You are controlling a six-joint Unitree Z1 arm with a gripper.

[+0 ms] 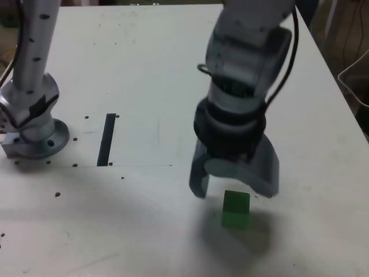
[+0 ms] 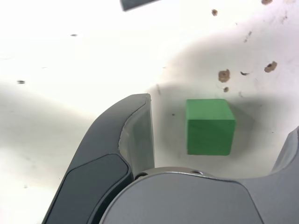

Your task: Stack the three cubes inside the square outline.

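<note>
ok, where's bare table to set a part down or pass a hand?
Exterior view: between the black strip and the gripper; also the near-left stretch, below the arm's base. Crowded: around the green cube, with the open gripper right over it.

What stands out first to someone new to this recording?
The bright green cube, sitting on the white table beneath the wide-open hand. Next, the black strip, lying between the arm's base and the hand in the exterior view.
</note>
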